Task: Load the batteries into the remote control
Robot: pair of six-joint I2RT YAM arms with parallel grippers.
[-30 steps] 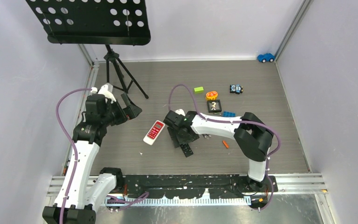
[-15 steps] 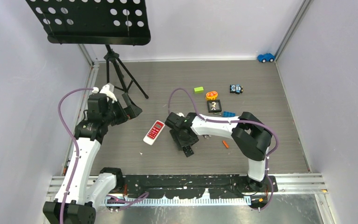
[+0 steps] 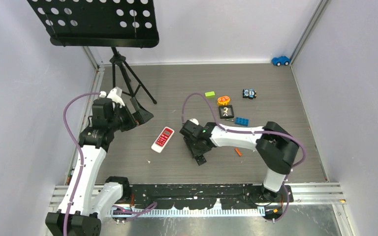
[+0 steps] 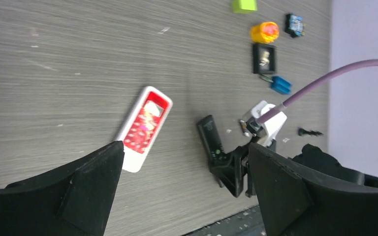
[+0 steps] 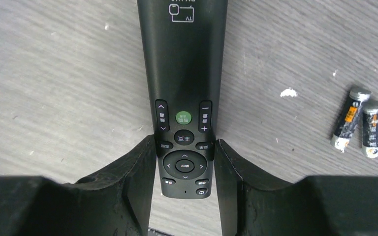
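My right hand [image 5: 183, 152] clasps the slim black plastic remote control [image 5: 182, 59], buttons up; 2 grey-silver batteries [image 5: 349, 118] lie loose beside it, none loaded. My left hand [image 4: 184, 147] hangs released.

Enclosure from above: a grey wood-grain laminate counter [image 3: 285, 147] is bounded on three sides by plain pale lilac wall panels [image 3: 359, 98] joined by silver aluminium corner posts [image 3: 306, 30]. A black perforated metal music stand [image 3: 98, 22] on a black tripod [image 3: 117, 59] occupies the far left corner. A silver aluminium rail [image 3: 315, 189] edges the near side. Lighting is even and diffuse.
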